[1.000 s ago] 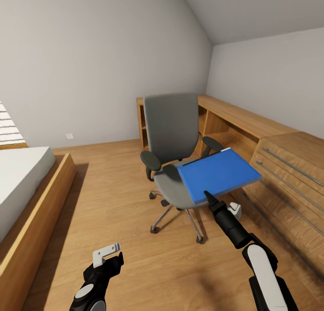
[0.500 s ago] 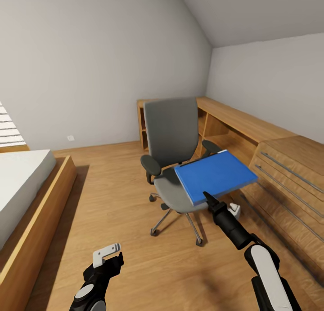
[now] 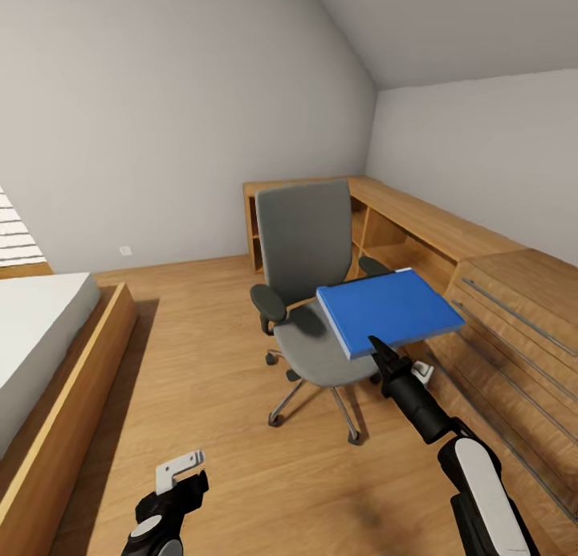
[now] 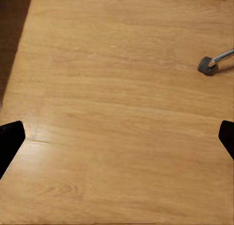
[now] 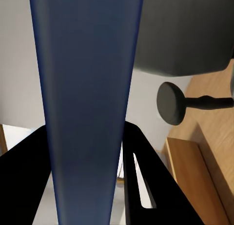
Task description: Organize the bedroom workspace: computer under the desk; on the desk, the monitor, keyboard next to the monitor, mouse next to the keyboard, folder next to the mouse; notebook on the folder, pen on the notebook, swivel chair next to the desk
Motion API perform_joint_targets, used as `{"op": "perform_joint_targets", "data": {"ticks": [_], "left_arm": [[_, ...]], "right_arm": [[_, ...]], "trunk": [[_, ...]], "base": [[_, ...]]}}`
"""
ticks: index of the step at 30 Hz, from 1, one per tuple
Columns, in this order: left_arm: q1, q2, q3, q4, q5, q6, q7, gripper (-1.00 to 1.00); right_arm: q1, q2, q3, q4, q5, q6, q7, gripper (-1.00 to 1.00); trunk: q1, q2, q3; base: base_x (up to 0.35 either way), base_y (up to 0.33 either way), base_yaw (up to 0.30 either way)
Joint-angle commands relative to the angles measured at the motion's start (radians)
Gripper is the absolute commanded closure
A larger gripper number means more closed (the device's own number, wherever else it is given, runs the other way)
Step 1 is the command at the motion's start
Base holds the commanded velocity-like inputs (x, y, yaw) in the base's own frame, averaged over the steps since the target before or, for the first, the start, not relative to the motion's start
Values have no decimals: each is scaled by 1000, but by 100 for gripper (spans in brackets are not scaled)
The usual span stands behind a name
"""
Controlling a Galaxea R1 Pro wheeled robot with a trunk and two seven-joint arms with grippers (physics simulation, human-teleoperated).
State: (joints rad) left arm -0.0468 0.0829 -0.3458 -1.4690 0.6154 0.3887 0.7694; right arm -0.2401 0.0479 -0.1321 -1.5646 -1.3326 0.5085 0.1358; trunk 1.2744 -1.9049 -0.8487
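- Holding the folder (image 3: 389,309) by its near edge, the right pincer (image 3: 376,345) sits centre-right, above the chair (image 3: 309,299).
- Left pincer (image 4: 117,137) spread wide, idle, lower left.

You see a grey swivel chair (image 3: 309,299) of matt padded cloth with a shiny chrome star base, a smooth bright blue folder (image 3: 388,310) with a faint sheen, and a light wood plank floor (image 3: 217,395), satin with visible grain.
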Motion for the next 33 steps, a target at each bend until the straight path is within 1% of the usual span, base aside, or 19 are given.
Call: {"op": "perform_joint_targets", "data": {"ticks": [1, 2, 3, 4, 5, 6, 7, 8, 9, 10, 11, 12, 14, 16, 21, 25, 27, 30, 33], "left_arm": [[-1, 1, 1, 28, 5, 0, 9, -100], [-1, 2, 5, 116, 4, -4, 8, -100], [-1, 2, 7, 168, 4, -9, 6, -100], [-1, 2, 7, 194, 4, -13, 4, -100], [-1, 3, 8, 246, 4, -29, -5, -100], [-1, 3, 9, 300, 4, -56, -22, -100], [-1, 3, 9, 329, 4, -75, -35, -100], [-1, 3, 10, 391, 3, -122, -67, -100], [-1, 3, 10, 423, 2, -150, -87, -100], [-1, 3, 11, 483, 0, -210, -131, -100], [-1, 3, 12, 509, -1, -241, -154, -100], [-1, 3, 12, 553, -1, -301, -198, -100], [-1, 3, 12, 601, 0, -371, -249, -100], [-1, 2, 12, 634, 0, -411, -276, -100], [-1, 3, 14, 692, 1, -445, -301, -100], [-1, 4, 17, 748, 3, -450, -308, -100], [-1, 4, 18, 769, 3, -451, -321, -100], [0, 3, 20, 788, 5, -447, -360, -100], [0, 2, 20, 807, 6, -445, -374, -100]], "right_arm": [[-1, 1, -3, -2, -2, 7, 1, 100], [-1, 1, -3, -3, -1, 7, 1, 100], [-1, 1, -3, -4, -1, 7, 1, 100], [-1, 1, -3, -4, 0, 7, 1, 100], [-1, 1, -3, -4, 0, 7, 1, 100], [-1, 1, -3, -4, 1, 7, 1, 100], [-1, 1, -3, -4, 1, 7, 1, 100], [-1, 2, -3, -4, 2, 7, 1, 100], [-1, 2, -3, -4, 2, 7, 1, 100], [-1, 3, -3, -4, 3, 7, 1, 100], [-1, 3, -3, -3, 3, 7, 1, 100], [-1, 3, -3, -3, 4, 7, 1, 100], [-1, 4, -3, -3, 4, 7, 1, 100], [-1, 4, -3, -3, 4, 6, 0, 100], [3, 4, -3, -4, 5, 6, -5, 100], [5, 1, -2, -3, 6, 6, -11, 100], [5, -4, -3, 1, 6, 6, -13, 100], [5, -14, -4, 8, 6, 6, -15, 100], [5, -22, -4, 10, 6, 5, -15, 100]], "trunk": [[-4, 7, 2], [-8, 14, 6], [-12, 21, 9], [-16, 28, 12], [-19, 35, 15], [-23, 42, 18], [-27, 49, 21], [-31, 56, 24], [-35, 63, 27], [-39, 70, 31], [-42, 77, 34], [-46, 84, 37], [-54, 98, 43], [-62, 112, 49], [-81, 147, 65], [-96, 175, 78], [-104, 189, 84], [-115, 210, 93], [-127, 231, 103]], "base": [[0, 0, -165], [0, 0, -223], [0, 0, -238], [0, 0, -243], [0, 0, -251], [0, 0, -256], [0, 0, -258], [0, 0, -260], [0, 0, -261], [0, 0, -262], [0, 0, -263], [0, 0, -264], [0, 0, -266], [0, 0, -267], [0, 0, -268], [0, 0, -269], [0, 0, -270], [0, 0, -270], [0, 0, -271]]}}
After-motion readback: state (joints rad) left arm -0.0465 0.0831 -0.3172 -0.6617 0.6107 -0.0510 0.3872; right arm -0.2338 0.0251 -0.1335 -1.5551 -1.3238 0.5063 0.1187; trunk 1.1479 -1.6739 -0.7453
